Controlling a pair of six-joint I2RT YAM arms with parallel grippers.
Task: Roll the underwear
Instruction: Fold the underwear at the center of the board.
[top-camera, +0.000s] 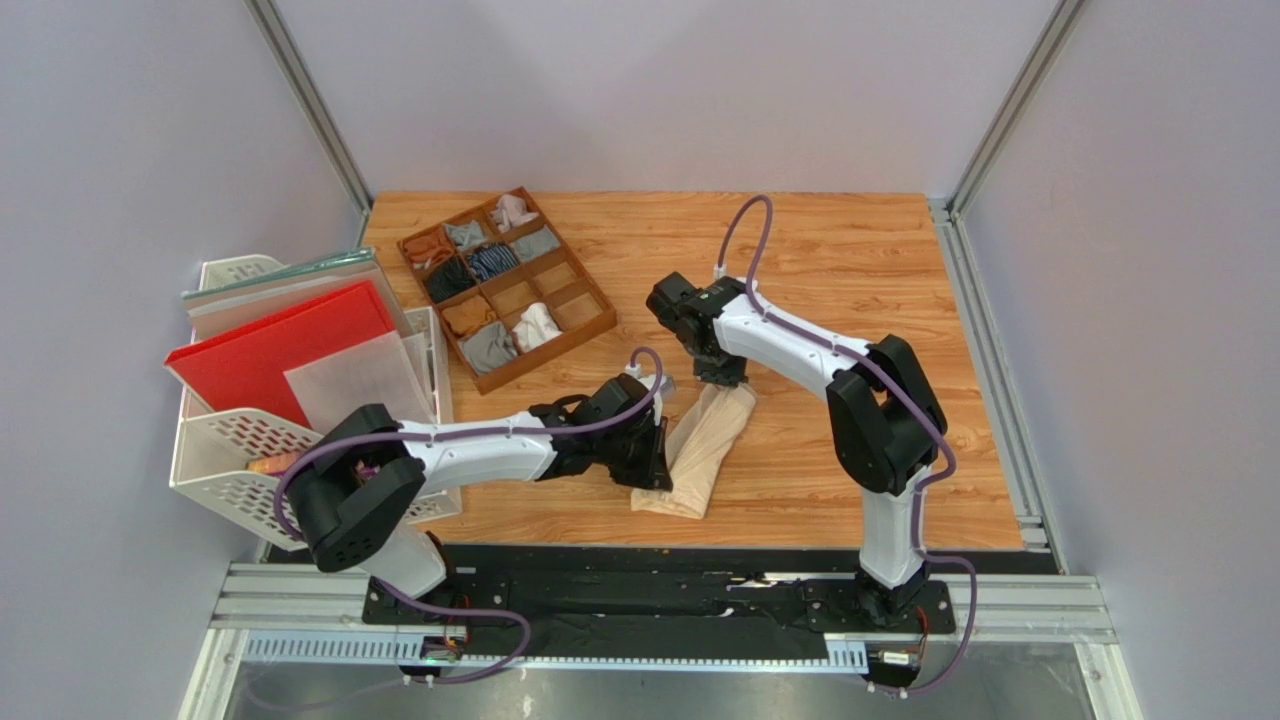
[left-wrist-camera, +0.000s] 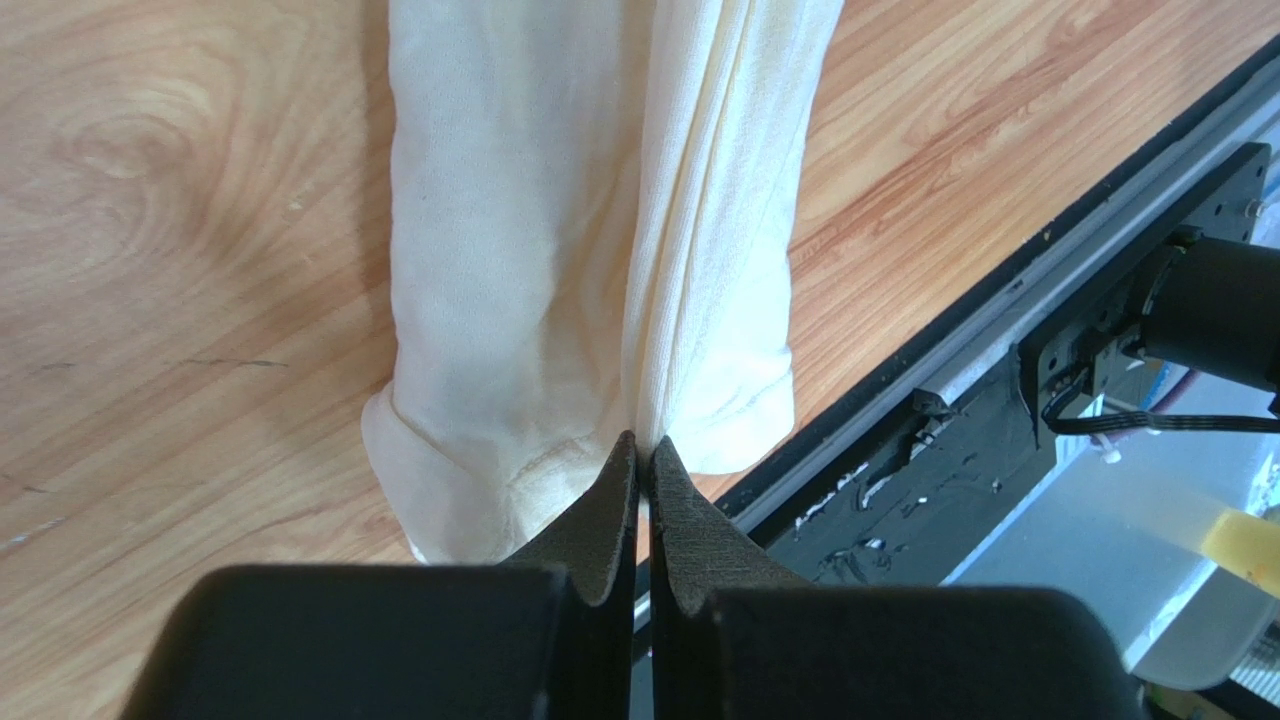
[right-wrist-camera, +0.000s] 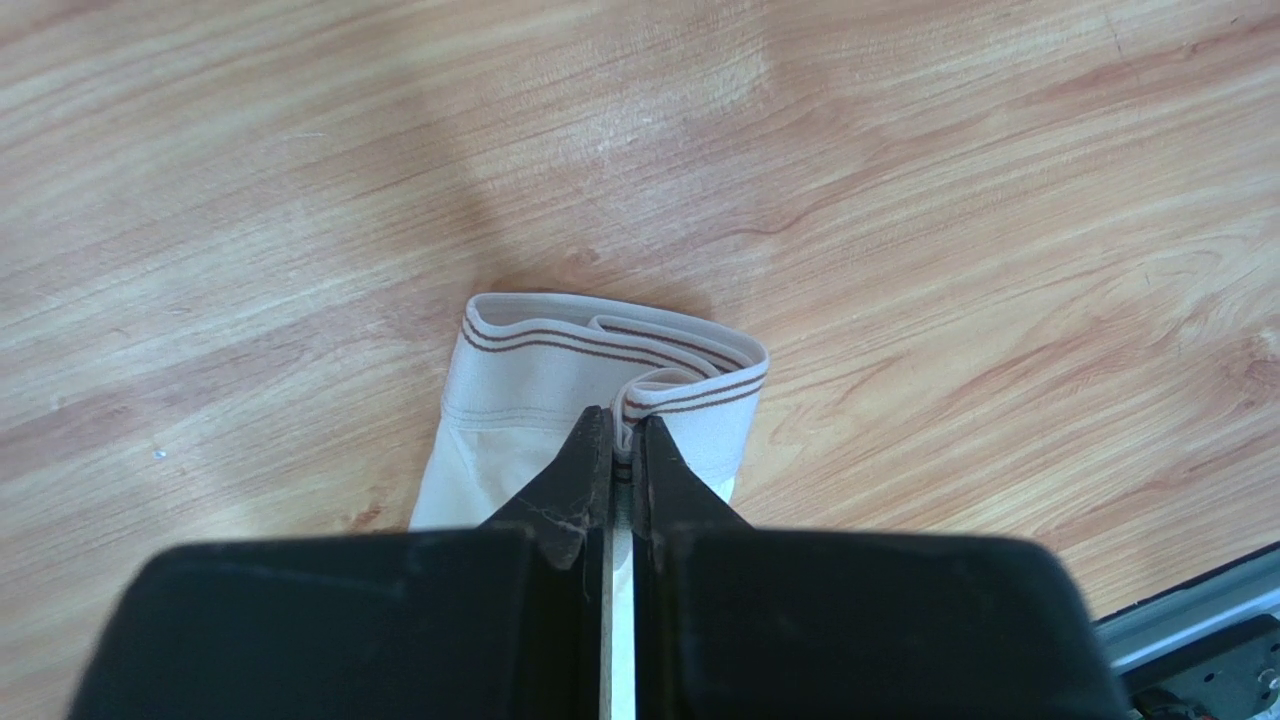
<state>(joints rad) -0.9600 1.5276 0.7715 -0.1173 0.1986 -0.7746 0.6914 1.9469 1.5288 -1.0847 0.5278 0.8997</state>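
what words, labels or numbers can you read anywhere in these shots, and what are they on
No text can be read in any view.
The cream underwear: only thin brown stripes on the waistband, no lettering visible.
The yellow tag past the table edge: too blurred to read.
The red board and the wooden tray: no print can be made out at this size.

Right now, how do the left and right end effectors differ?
The left end effector sits at the cream underwear's near end, by the black base rail; the right end effector at its far end. Left pinches a plain lengthwise fold; right pinches the brown-striped waistband. Both are shut on the cloth.
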